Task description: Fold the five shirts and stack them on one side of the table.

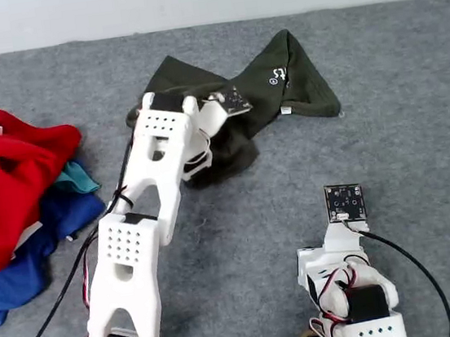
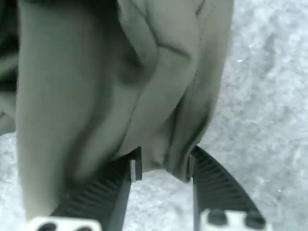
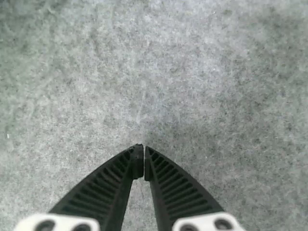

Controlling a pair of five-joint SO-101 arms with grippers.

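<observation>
Fingers of your left gripper are part open around a bunched fold of the dark green shirt, with the cloth not yet pinched between the two ribbed pads. That shirt lies crumpled near the far edge of the worktop, about midway along it, and your left arm stretches out over its nearer part. Your right gripper has its tips pressed together with nothing between them, over bare grey worktop close to the near edge. At the left edge you have a heap: a red shirt on top, a teal shirt peeking out beside it, and a blue shirt underneath, all touching.
</observation>
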